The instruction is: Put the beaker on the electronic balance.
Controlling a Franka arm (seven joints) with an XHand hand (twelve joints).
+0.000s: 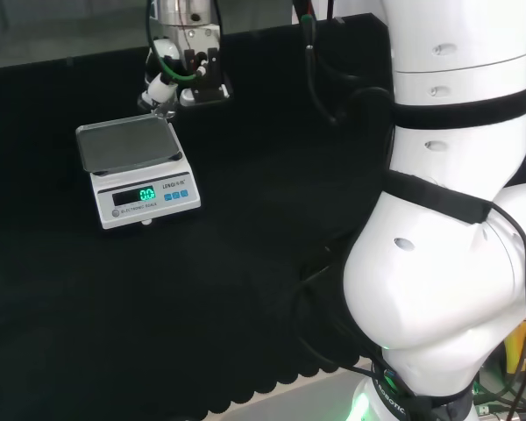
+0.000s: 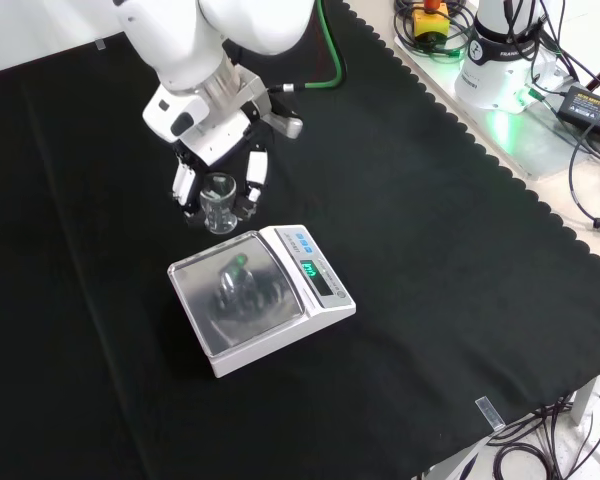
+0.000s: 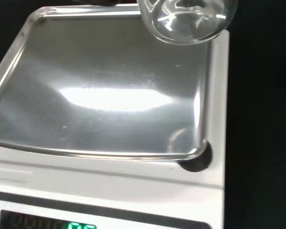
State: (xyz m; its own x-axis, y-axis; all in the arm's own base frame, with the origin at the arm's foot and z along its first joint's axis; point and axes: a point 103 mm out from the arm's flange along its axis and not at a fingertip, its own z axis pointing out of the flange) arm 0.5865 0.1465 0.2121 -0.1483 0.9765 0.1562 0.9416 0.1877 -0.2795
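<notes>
A small clear glass beaker (image 2: 218,202) hangs upright between the curled black and white fingers (image 2: 255,176) of the hand (image 2: 218,148), which is shut on it. In the front view the beaker is just beyond the upper left edge of the electronic balance (image 2: 325,305), a little above the level of its steel pan (image 2: 242,290). In the head view the hand (image 1: 195,72) hovers at the far right corner of the balance (image 1: 149,203), with the beaker (image 1: 164,109) at the pan's (image 1: 127,145) edge. The wrist view has the beaker's base (image 3: 187,19) over one edge of the bare pan (image 3: 109,95).
The balance's green display (image 1: 145,194) is lit. The arm's white links (image 1: 456,228) stand at the head view's right. Cables and a power unit (image 2: 590,100) lie past the cloth's scalloped edge (image 2: 480,150) at the front view's upper right.
</notes>
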